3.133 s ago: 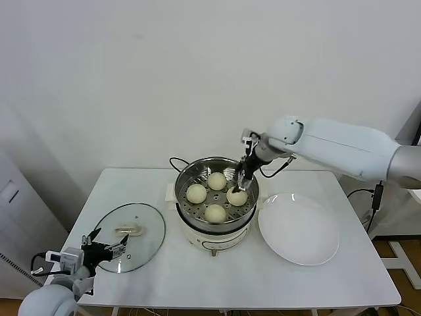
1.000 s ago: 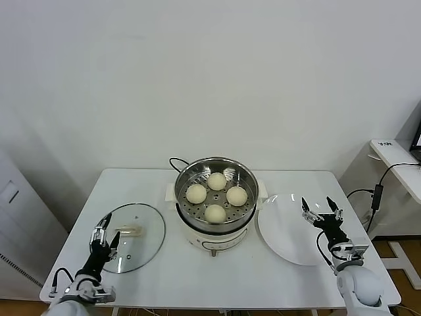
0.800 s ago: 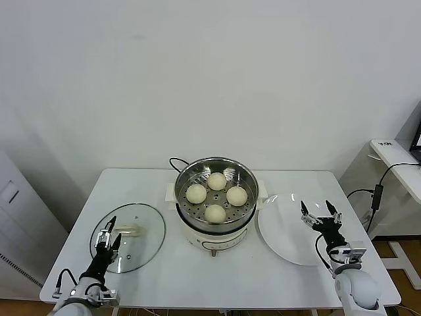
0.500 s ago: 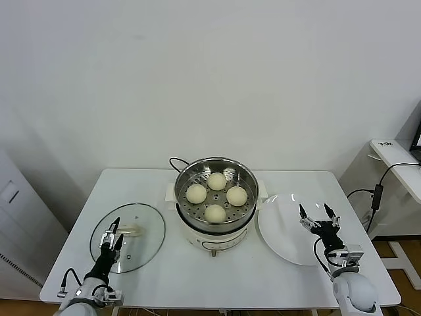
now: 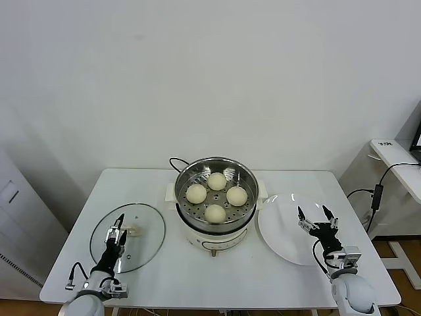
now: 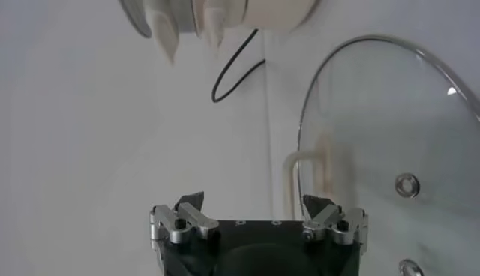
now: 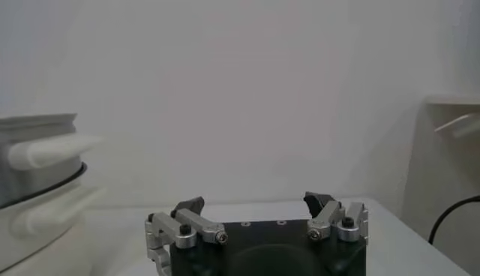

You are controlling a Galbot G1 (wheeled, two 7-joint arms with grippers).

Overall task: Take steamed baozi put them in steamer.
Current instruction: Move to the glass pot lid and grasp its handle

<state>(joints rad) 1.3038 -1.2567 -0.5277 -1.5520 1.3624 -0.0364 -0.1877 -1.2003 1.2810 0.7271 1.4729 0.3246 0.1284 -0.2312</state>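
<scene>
Your right claw (image 5: 313, 219) stood wide and empty, low at the desk's (image 5: 217, 276) five o'clock corner, hovering over the near-right part of the white plate (image 5: 289, 240). Your left claw (image 5: 116, 226) also stood wide and held nothing, poised at seven o'clock over the middle of the glass lid (image 5: 137, 230). From the right claw, the steamer (image 5: 216, 230) sat toward ten o'clock, well apart; from the left claw, toward two o'clock. The four steamed baozi (image 5: 215, 213) lay inside it on the perforated tray, arranged in a diamond at twelve, three, six and nine. Each was round, so no long axis or heading could be told.
</scene>
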